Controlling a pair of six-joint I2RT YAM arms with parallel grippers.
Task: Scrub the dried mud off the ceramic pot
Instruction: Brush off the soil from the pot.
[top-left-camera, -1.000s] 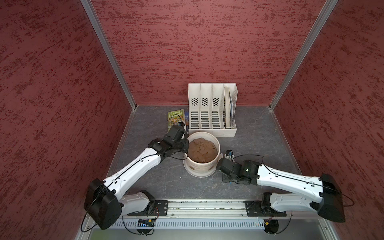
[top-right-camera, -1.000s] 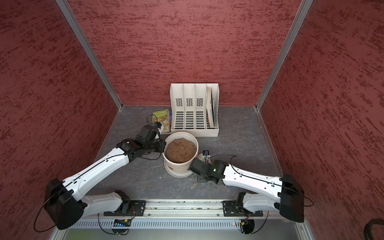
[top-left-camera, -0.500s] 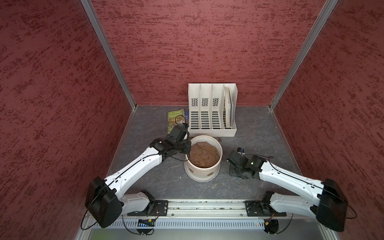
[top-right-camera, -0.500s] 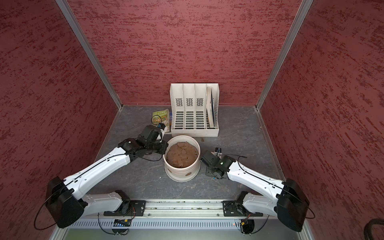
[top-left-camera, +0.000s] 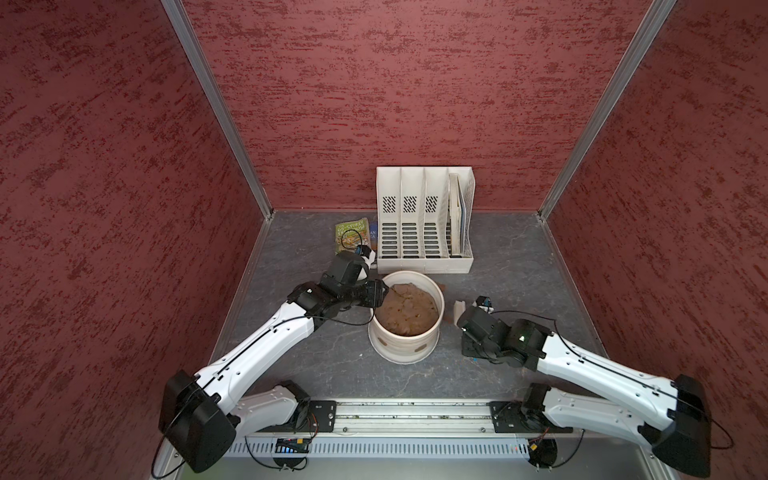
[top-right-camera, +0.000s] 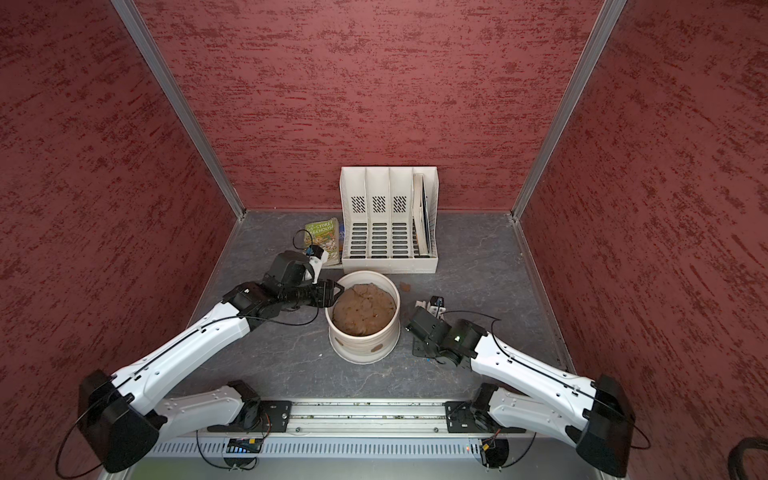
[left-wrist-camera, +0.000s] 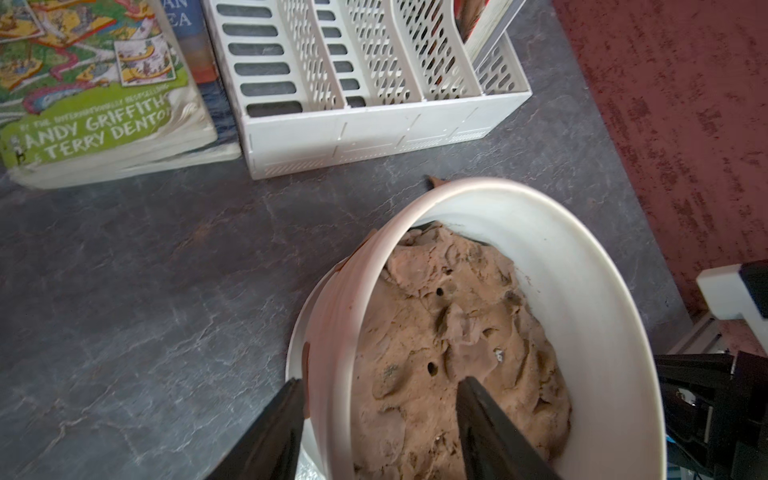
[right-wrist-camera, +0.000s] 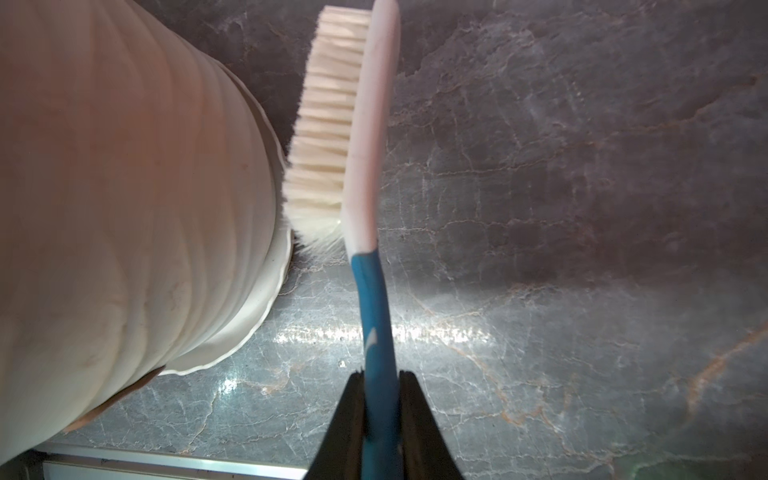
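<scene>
Straddling ceramic pot (left-wrist-camera: 582, 299), left hand (left-wrist-camera: 380, 384) newly open

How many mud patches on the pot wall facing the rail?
2, both low on the near wall of the ceramic pot: one dried mud patch toward the left arm, one toward the right. Others may hide behind.

Overhead pair, wrist close-ups, all on pot (top-left-camera: 402, 347)

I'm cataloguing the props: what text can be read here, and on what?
"ANDY GRIFFITH" and "TERRY DENTO", ends hidden: on the green book.
"AN" over "EA", cut off: on the blue book.
"STOREY", in a top view: same green book; rest of title blurred.
Small line above the authors: too blurred.
</scene>
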